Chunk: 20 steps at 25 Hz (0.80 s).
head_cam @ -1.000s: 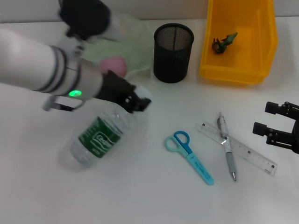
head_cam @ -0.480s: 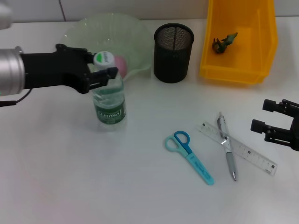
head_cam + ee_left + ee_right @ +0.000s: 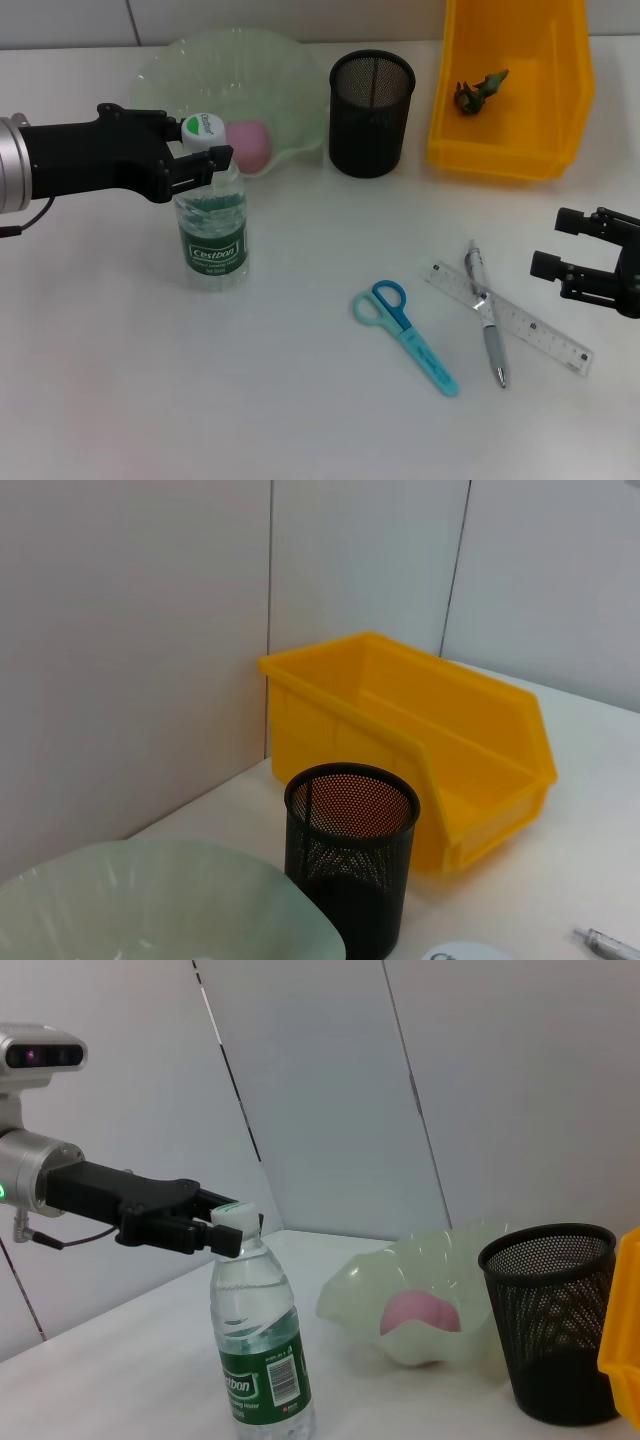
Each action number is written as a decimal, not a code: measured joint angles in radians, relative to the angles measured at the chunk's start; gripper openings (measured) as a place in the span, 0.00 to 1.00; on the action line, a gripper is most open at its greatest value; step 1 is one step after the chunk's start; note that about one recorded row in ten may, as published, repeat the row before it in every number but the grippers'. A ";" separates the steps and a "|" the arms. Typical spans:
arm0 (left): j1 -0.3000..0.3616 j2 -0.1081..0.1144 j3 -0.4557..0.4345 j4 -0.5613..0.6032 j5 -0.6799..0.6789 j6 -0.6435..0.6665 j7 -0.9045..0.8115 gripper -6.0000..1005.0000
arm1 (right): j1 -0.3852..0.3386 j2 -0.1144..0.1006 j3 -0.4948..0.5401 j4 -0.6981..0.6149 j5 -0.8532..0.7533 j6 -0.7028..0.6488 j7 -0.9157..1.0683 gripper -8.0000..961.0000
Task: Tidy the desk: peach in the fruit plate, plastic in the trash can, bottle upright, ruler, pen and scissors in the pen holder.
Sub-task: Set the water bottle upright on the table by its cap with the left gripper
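The clear bottle (image 3: 212, 228) with a green label stands upright on the white desk, left of centre. My left gripper (image 3: 200, 142) is shut on its neck just under the white cap (image 3: 203, 127); the right wrist view shows the bottle (image 3: 256, 1355) and that gripper (image 3: 222, 1232). The pink peach (image 3: 251, 142) lies in the pale green fruit plate (image 3: 235, 65). Blue scissors (image 3: 406, 336), a clear ruler (image 3: 512, 320) and a grey pen (image 3: 486, 314) lie flat on the desk. The black mesh pen holder (image 3: 371, 99) is empty. My right gripper (image 3: 580, 268) is open, right of the ruler.
A yellow bin (image 3: 512, 130) stands at the back right with a green plastic scrap (image 3: 481, 90) inside. The pen lies across the ruler. The left wrist view shows the pen holder (image 3: 350, 865), the bin (image 3: 420, 735) and the plate (image 3: 150, 900) against the wall.
My left gripper has lifted the lying bottle upright and shifted it a little left and nearer. My right gripper has drifted slightly left.
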 joint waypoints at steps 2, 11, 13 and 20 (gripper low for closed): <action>0.000 0.000 -0.001 0.000 0.001 -0.002 0.003 0.43 | 0.001 0.000 0.000 0.000 0.000 0.000 0.000 0.81; 0.008 -0.001 -0.027 -0.007 -0.006 -0.017 0.024 0.44 | 0.008 0.000 0.000 0.005 0.000 0.000 0.000 0.81; 0.005 0.000 -0.028 -0.015 -0.007 -0.022 0.024 0.44 | 0.009 0.000 0.000 0.006 0.000 0.000 0.000 0.81; 0.001 -0.002 -0.050 -0.041 -0.034 -0.038 0.068 0.44 | 0.011 -0.001 0.000 0.002 0.000 -0.001 0.010 0.81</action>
